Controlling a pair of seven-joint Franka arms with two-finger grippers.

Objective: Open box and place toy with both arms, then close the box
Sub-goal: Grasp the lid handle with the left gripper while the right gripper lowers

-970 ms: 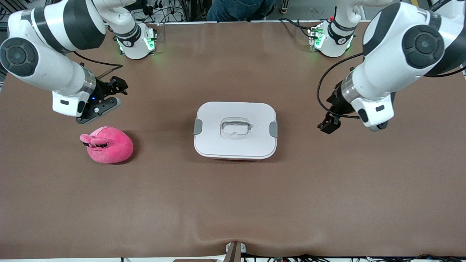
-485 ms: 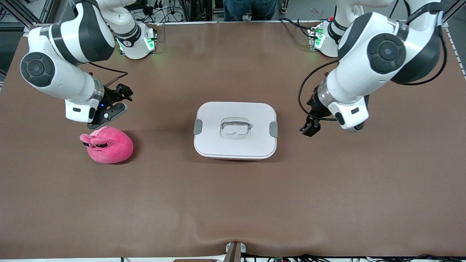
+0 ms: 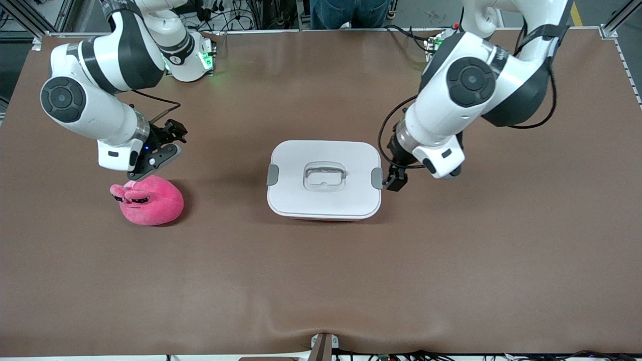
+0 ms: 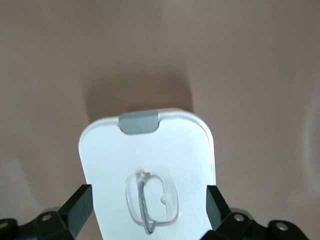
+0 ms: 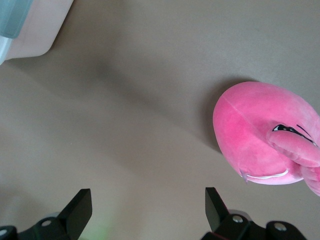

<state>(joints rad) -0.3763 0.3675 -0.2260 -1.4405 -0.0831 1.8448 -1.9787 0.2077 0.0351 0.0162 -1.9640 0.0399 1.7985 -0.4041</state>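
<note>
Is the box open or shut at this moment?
Shut. The white lid lies flat on the box, and a grey clip sits at each end.

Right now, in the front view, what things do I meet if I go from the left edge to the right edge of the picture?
Pink toy → open right claw, up above the table by the toy → closed white box → open left claw, beside the box's grey clip.

White jointed arms (image 3: pixel 95 115) with black joint bands; looping black cables; green-lit bases (image 3: pixel 193 57).
</note>
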